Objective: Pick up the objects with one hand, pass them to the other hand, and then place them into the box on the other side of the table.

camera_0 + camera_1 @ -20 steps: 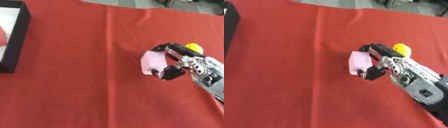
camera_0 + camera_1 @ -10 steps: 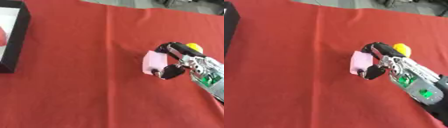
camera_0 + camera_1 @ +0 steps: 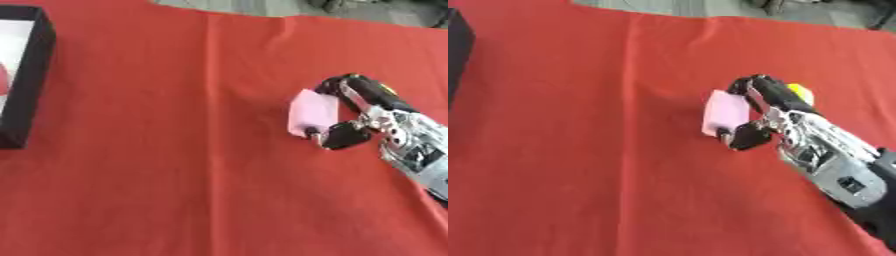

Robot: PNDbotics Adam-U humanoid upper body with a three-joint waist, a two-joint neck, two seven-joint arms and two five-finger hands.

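My right hand point(image 3: 378, 118) reaches in from the lower right, its fingers and thumb curled round a pink cube-shaped block held over the red cloth, right of centre. A yellow thing point(image 3: 800, 91) peeks out behind the hand's fingers; its shape is mostly hidden. The black box point(image 3: 28, 75) with a white floor stands at the far left edge, a red object point(image 3: 3, 81) partly showing inside it. My left hand shows in no view.
A red cloth point(image 3: 157, 150) covers the whole table, with a fold line running down from the far edge. Grey floor shows beyond the cloth's far edge.
My right hand with the pink object has shifted slightly rightward and up across the cloth; the view has also drifted a little.
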